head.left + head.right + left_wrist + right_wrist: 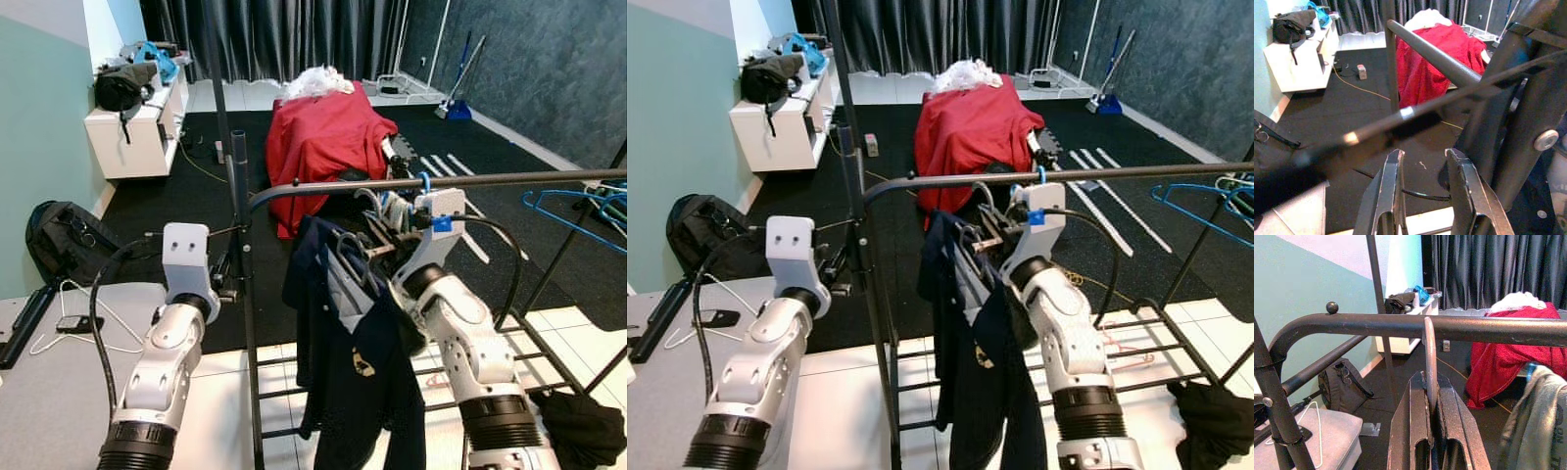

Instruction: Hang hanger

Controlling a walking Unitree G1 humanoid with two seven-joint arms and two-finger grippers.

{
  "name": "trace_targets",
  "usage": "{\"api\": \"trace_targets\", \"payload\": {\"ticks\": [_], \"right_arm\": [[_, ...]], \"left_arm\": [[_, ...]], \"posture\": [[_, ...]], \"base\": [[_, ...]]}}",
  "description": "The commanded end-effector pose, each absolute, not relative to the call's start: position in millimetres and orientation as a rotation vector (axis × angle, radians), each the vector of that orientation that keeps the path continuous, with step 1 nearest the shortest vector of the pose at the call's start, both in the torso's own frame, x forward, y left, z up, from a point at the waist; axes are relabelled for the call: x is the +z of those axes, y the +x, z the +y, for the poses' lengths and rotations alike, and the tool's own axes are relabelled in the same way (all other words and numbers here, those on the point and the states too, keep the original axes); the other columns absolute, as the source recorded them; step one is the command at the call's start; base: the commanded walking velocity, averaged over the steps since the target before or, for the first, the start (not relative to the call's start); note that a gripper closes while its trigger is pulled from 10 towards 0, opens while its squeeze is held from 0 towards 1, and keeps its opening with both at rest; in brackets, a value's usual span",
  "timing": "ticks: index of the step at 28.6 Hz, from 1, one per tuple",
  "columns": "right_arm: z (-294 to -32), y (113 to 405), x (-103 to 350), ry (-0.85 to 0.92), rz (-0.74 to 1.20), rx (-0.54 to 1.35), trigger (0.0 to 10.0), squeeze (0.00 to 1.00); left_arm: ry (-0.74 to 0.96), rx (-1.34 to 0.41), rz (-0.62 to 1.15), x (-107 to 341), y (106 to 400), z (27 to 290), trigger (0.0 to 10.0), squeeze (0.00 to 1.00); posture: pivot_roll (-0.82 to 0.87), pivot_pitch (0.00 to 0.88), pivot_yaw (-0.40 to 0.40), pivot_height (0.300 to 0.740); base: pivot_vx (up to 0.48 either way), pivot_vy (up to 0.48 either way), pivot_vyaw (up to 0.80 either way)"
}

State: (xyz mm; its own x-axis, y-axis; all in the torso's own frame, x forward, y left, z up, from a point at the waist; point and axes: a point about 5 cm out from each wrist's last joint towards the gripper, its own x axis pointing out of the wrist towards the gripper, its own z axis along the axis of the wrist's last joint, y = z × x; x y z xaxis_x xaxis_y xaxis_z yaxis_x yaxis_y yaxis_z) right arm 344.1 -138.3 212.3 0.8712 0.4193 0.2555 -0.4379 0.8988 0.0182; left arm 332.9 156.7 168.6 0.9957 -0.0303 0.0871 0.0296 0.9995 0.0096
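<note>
While right hand point(1432, 406) clamps hanger point(1429, 357) hook | at rail point(1459, 328) | left hand point(1425, 181) apart

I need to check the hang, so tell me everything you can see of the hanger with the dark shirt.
The hanger is thin grey metal, carrying a dark navy shirt that droops below it. Its hook rises against the black rail, seemingly level with it. The right gripper has its jaws shut on the hook's stem. Whether the hook sits over the rail is unclear.
</note>
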Motion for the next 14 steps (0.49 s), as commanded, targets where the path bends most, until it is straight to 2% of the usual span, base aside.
{"api": "trace_targets", "payload": {"ticks": [1, 14], "right_arm": [[-133.1, 342.7, 231.2, 0.057, -0.343, 0.467, 10.0, 0.00], [-134.3, 347.6, 244.1, 0.058, -0.383, 0.465, 10.0, 0.00]], "left_arm": [[0.025, -0.050, -0.088, 167.1, 331.1, 155.2, 10.0, 0.00], [0.034, -0.061, -0.088, 166.6, 330.4, 153.7, 10.0, 0.00]], "posture": [[-0.06, 0.018, -0.009, 0.740], [-0.06, 0.024, -0.008, 0.740]], "base": [[0.000, 0.000, 0.00], [0.000, 0.000, 0.00]]}}
